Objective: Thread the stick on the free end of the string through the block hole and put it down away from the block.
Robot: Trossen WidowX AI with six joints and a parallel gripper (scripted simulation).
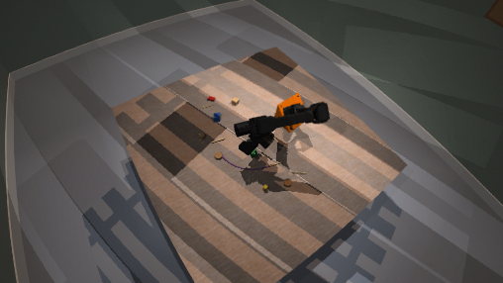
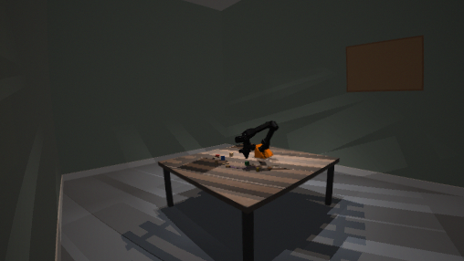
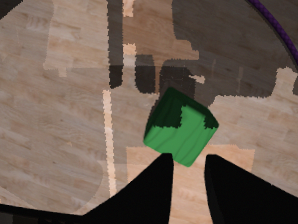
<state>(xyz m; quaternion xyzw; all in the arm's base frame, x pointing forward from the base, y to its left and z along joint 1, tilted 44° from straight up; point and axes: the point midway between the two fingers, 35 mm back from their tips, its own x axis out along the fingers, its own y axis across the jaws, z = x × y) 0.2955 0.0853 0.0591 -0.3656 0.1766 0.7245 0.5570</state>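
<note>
Your gripper [image 1: 254, 146] [image 2: 247, 156] [image 3: 188, 164] is partly open, its fingertips a little apart with the green block's near corner visible at the gap, above the table [image 1: 218, 213] [image 2: 247, 196] [image 3: 55, 130]. The green block [image 1: 254, 153] [image 2: 247, 163] [image 3: 181, 131] sits just beyond your fingertips. Near it, the purple string [image 1: 243, 167] [image 3: 274, 21] curves across the table from the round button [image 1: 218, 155] to its thin stick [image 1: 274, 164]. You can't make out which block has the hole.

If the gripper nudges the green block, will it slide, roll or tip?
The green block would probably slide rather than roll, given its flat faces and straight edges. Tipping seems unlikely from a low push, since it looks squat. Its wood-like grain suggests it is stiff and fairly light.
</note>
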